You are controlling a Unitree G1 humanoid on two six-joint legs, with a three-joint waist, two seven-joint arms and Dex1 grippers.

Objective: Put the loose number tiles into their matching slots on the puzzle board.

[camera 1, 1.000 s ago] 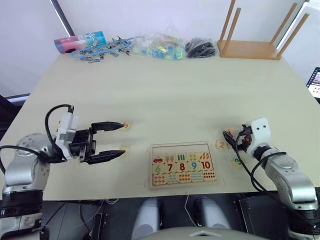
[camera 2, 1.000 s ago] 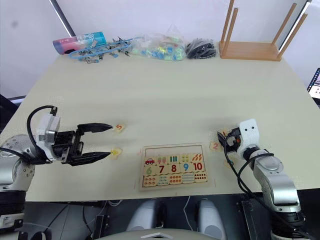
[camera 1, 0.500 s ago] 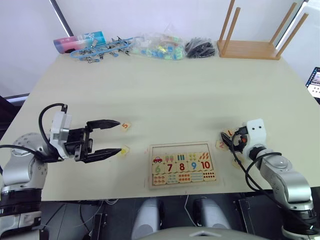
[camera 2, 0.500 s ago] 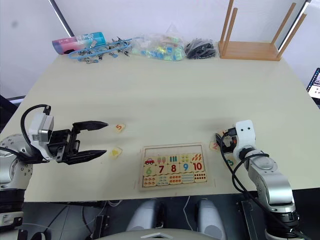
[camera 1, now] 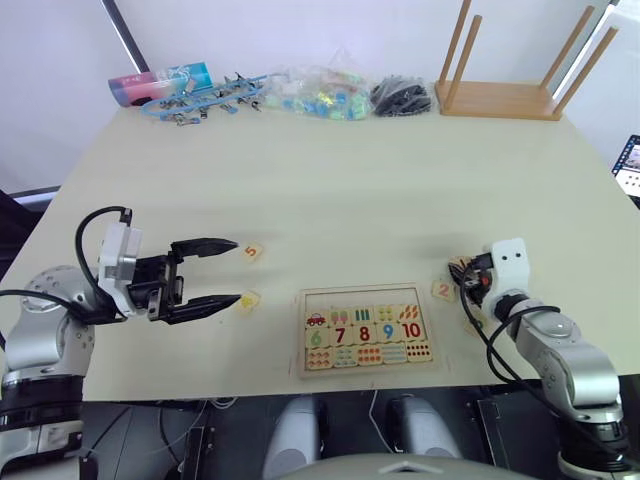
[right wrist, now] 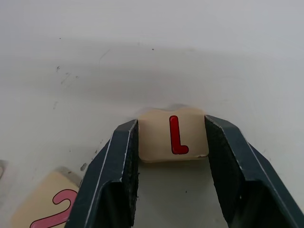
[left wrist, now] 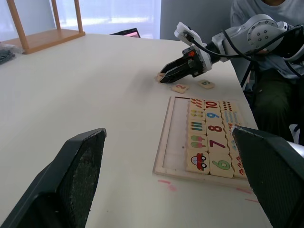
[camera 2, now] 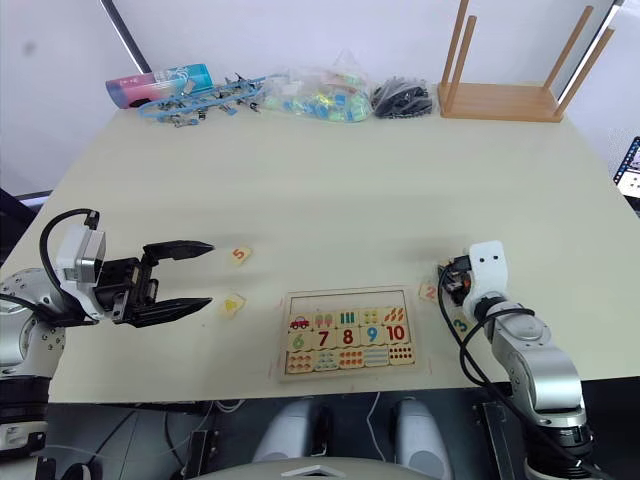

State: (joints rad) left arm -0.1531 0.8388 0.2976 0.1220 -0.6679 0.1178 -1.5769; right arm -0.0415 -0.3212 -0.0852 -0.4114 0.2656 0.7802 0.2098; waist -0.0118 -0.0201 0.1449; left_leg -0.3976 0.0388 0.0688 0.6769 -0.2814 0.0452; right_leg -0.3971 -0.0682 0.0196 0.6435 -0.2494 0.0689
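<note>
Pale tabletop, near edge: the board (camera 1: 366, 328) lies centred with its first row empty, and the right gripper (right wrist: 172, 156) sits just right of it, fingers closed against both sides of the red 1 tile (right wrist: 173, 133) on the table. Tiles 2 (camera 1: 443, 290) and 3 (camera 2: 459, 325) lie beside that gripper. The left gripper (camera 1: 228, 272) hangs spread wide, with tiles 5 (camera 1: 252, 252) and 4 (camera 1: 248, 300) at its fingertips, so the slots lie leftward of the held 1.

Left gripper (camera 1: 238, 271) held level well above the table, fingers spread wide, nothing between them. Right gripper (right wrist: 172, 137) low at the table, fingers closed on the red 1 tile (right wrist: 173, 134).
</note>
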